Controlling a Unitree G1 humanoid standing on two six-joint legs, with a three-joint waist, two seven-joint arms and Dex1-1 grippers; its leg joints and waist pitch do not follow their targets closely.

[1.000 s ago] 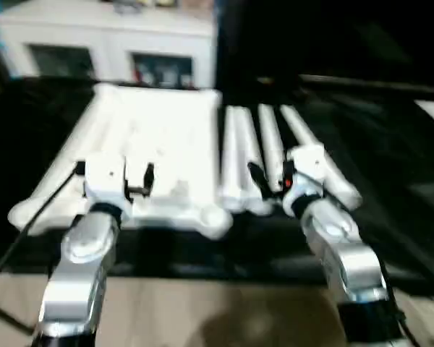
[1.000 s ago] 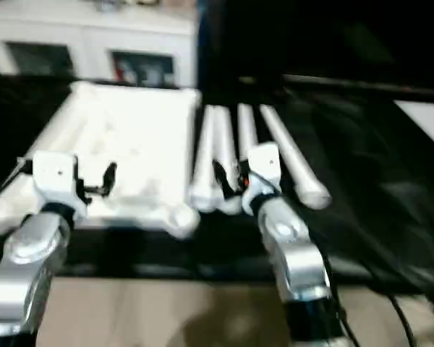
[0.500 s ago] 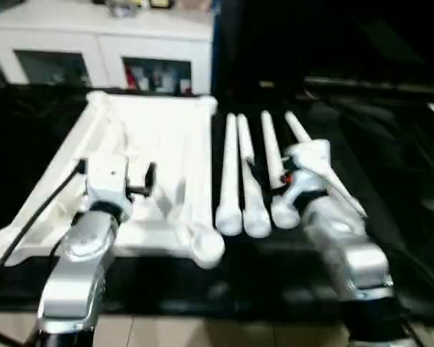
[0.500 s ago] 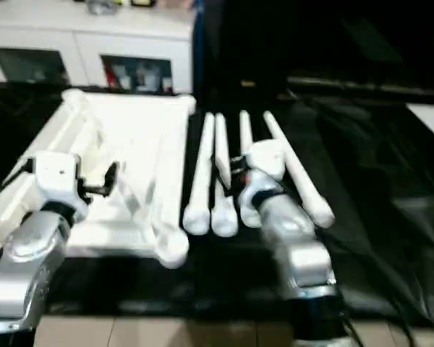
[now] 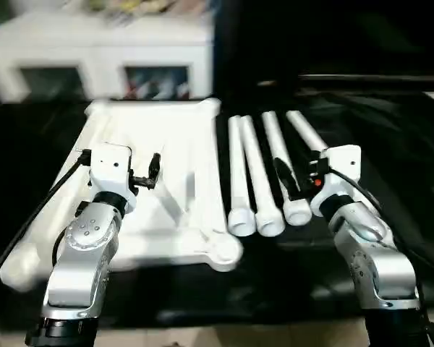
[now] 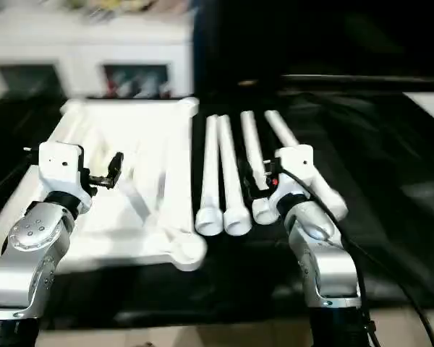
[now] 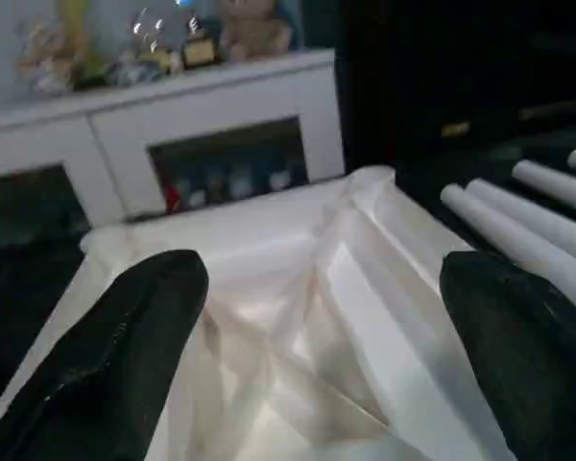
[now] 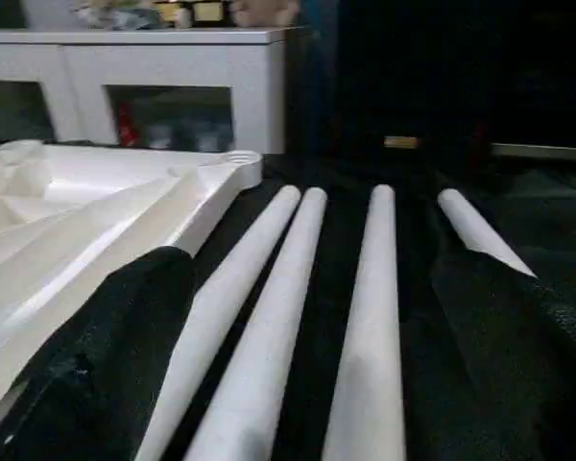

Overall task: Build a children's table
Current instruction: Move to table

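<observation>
The children's table lies in parts on black cloth. Its white top [image 5: 177, 144] rests upside down, ribbed underside up. Four white tube legs [image 5: 259, 173] lie side by side to its right. My left gripper [image 7: 322, 279] hovers open above the near part of the top, its black fingers [image 7: 125, 336] spread wide with nothing between them. My right gripper [image 8: 326, 274] hangs open over the near ends of the two rightmost legs [image 8: 370, 317], holding nothing. Its white housing [image 5: 340, 170] hides the near end of the outermost leg [image 5: 304, 130].
A white cabinet [image 5: 108, 54] with glass-fronted compartments stands behind the work surface. Black cloth [image 5: 398, 144] covers the surface to the right of the legs. A black cable [image 5: 32, 220] runs from my left wrist toward the near left.
The whole view has shifted and tilted, so the camera moved. Both grippers stay open. My right gripper now sits a little further right over the legs.
</observation>
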